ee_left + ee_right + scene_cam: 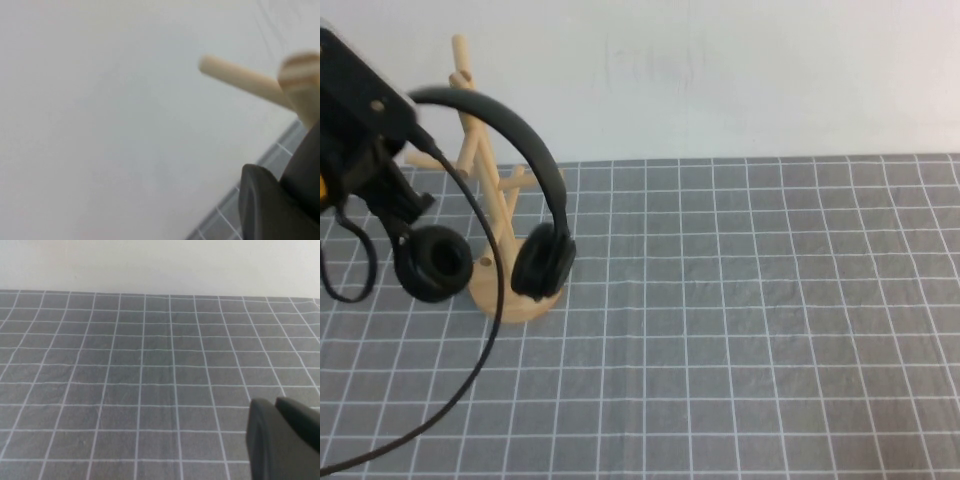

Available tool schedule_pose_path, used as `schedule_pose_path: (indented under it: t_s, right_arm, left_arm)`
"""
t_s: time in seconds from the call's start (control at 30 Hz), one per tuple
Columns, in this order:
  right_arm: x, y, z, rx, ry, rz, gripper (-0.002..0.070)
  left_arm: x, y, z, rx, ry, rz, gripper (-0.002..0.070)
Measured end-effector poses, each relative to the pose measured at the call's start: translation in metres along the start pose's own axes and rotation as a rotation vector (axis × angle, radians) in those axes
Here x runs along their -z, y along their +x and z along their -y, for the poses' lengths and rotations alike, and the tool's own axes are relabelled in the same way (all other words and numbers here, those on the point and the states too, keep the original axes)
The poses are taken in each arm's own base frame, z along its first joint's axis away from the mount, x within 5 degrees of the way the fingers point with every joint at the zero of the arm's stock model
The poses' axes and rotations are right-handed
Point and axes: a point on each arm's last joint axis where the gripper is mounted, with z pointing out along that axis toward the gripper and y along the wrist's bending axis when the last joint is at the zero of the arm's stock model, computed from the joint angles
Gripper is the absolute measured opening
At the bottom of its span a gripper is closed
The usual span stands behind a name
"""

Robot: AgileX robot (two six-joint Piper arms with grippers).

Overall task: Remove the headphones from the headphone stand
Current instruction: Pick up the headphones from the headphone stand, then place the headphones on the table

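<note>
The headphones [510,190] hang in front of the headphone stand [490,215] at the bench's [740,330] far left, headband raised beside the left end effector [395,140]; its grip is closed on them. The right end effector [285,440] hovers over bare bench, fully closed.

So we count one pair of headphones [525,190], with two ear cups on it, and one headphone stand [490,215]. We can make out roughly five pegs on that stand, though a couple are half hidden. Two grippers: the left gripper [395,185] is up by the headband at the table's left, and the right gripper [285,437] shows only in its own wrist view, over the checked cloth [770,320], of which there's one.
</note>
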Motion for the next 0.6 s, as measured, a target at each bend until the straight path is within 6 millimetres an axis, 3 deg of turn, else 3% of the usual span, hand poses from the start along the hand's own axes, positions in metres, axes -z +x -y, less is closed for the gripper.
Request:
schedule_pose_path:
  t_s: [0.17,0.33,0.47,0.6]
  right_arm:
    - [0.0,0.0,0.0,0.0,0.0,0.0,-0.0006]
    - [0.0,0.0,0.0,0.0,0.0,0.0,-0.0006]
    - [0.0,0.0,0.0,0.0,0.0,0.0,-0.0006]
    - [0.0,0.0,0.0,0.0,0.0,0.0,-0.0006]
  left_arm:
    - [0.037,-0.018,-0.018,0.133,-0.088,0.085,0.0047]
    - [0.078,-0.032,-0.026,0.434,-0.123,0.136,0.0047]
    - [0.085,-0.04,-0.009,0.586,-0.033,0.083,0.0047]
    - [0.077,-0.058,0.028,0.602,0.152,0.054,0.0047]
